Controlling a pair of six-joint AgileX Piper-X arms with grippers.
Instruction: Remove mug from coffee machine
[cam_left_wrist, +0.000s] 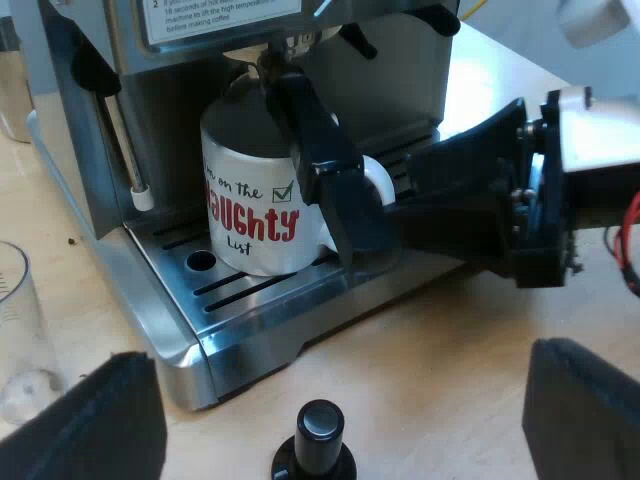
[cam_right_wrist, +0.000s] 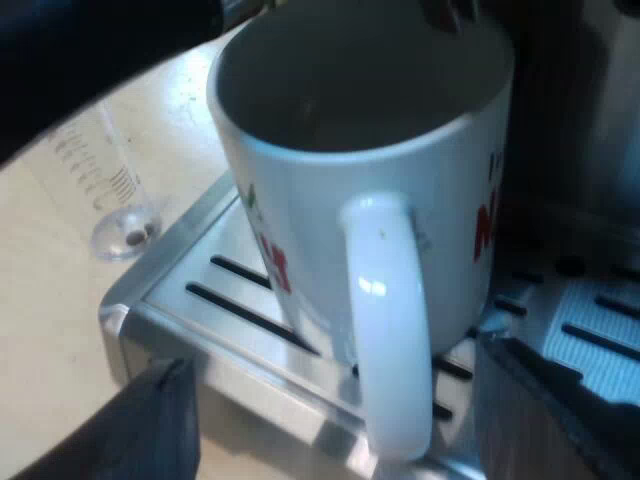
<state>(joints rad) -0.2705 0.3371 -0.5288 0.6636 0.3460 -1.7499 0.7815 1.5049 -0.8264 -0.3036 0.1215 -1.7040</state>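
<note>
Though poised at the handle of the mug (cam_left_wrist: 250, 215) with the right gripper (cam_right_wrist: 330, 355), no grip on it yet: approach done, grasp and removal left.
Noted mug upright on the drip tray (cam_left_wrist: 250, 300) of the coffee machine (cam_left_wrist: 400, 80), under its spout, handle lying between the right fingers. Noted those fingers spread wide, one each side of the handle, seemingly apart from it, holding nothing. Noted left gripper (cam_left_wrist: 337, 355) wide open too and empty, well apart from the mug, tamper (cam_left_wrist: 320, 425) between its fingers, measuring glass (cam_left_wrist: 15, 320) just outside one finger. Judged outstanding: close on the handle, lift off the tray, draw clear of the spout, set down.
</note>
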